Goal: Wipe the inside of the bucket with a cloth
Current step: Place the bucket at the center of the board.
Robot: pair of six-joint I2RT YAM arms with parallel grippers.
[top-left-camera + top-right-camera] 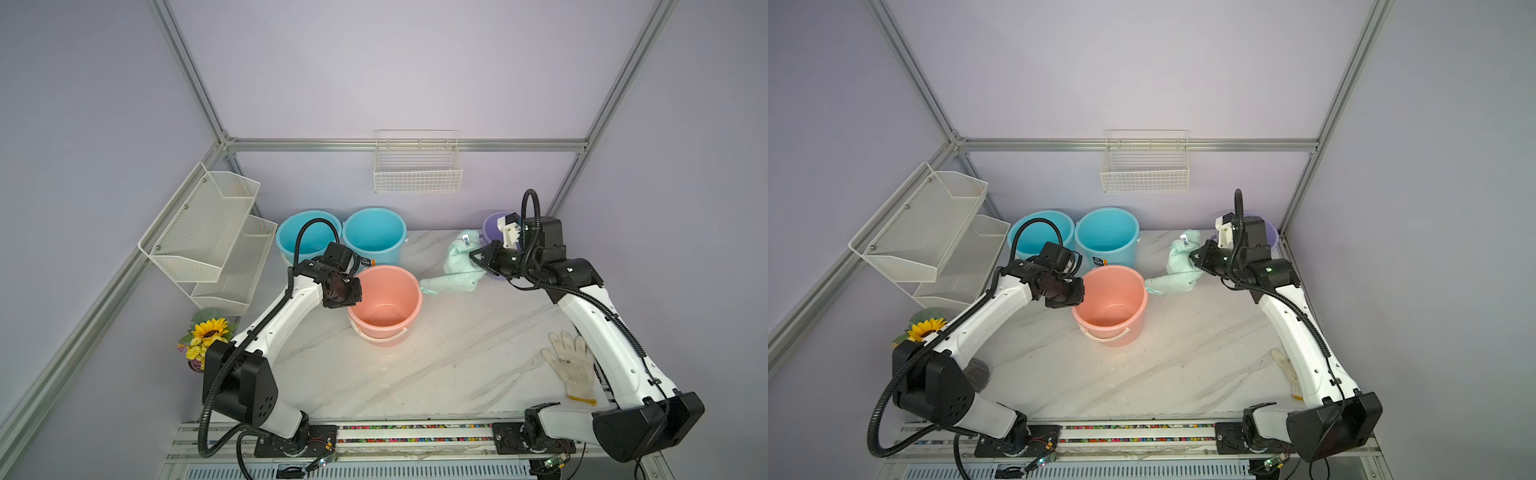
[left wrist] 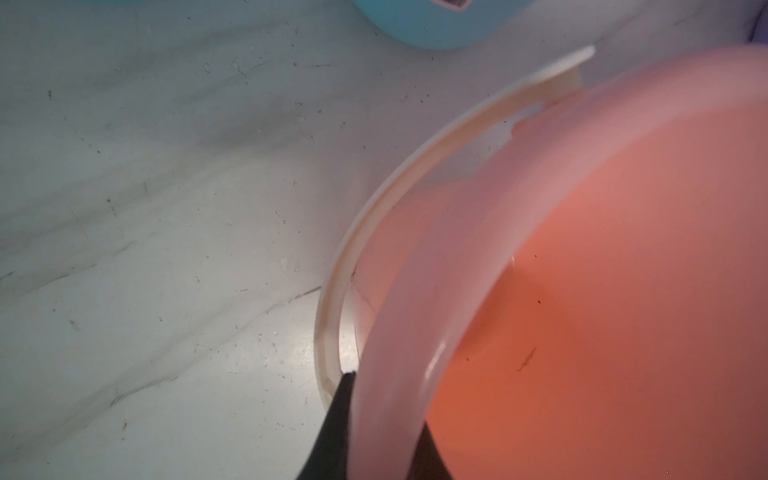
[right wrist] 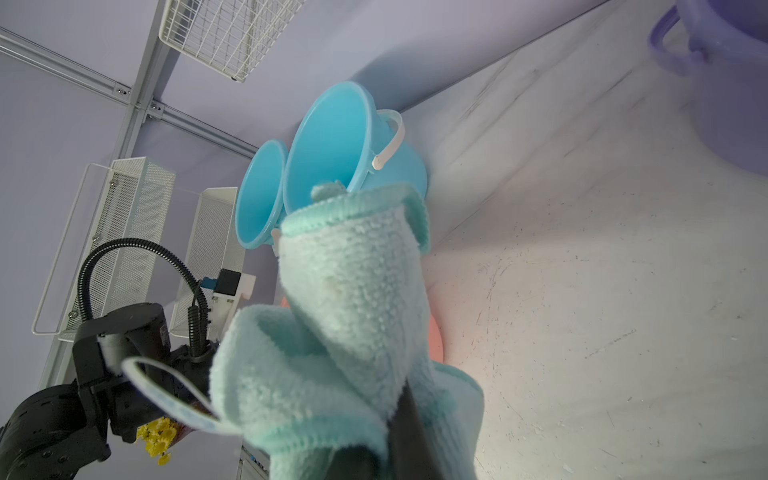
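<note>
top views, left gripper (image 1: 352,294): clamped on the rim of the pink bucket (image 1: 401,291), on the rack (image 1: 208,232) side
top views, right gripper (image 1: 476,258): shut tight on the cloth (image 1: 457,272), which sits between the pink and purple bucket (image 1: 493,224); cloth tail sags to the table (image 1: 415,374), its end right at the pink rim
top views, risk: tail probably snags the rim going in and drags or tips the bucket; the pinch is only on a bunched fold, may slip
top views, count: 4 buckets (1 pink, 2 blue buckets (image 1: 307,239), 1 purple); 1 cloth; 1 glove (image 1: 571,365); 1 rack; 1 basket (image 1: 417,166); 1 flower bunch (image 1: 208,332); 2 arms
left wrist, jaws: one finger (image 2: 336,424) outside the rim, one inside, rim pinched between
left wrist, risk: thin slick rim, hold likely slides under a hard wipe; handle (image 2: 419,170) lies close by the outer finger, could foul
left wrist, count: 1 pink, 1 blue edge, a few dark specks inside
right wrist, jaws: buried in cloth, together on a fold
right wrist, risk: cloth fills the view, pink bucket nearly hidden; loose tag (image 3: 166,395) could catch
right wrist, count: 2 blue, 1 purple, 1 pink sliver, 1 cloth, 1 tag
</note>
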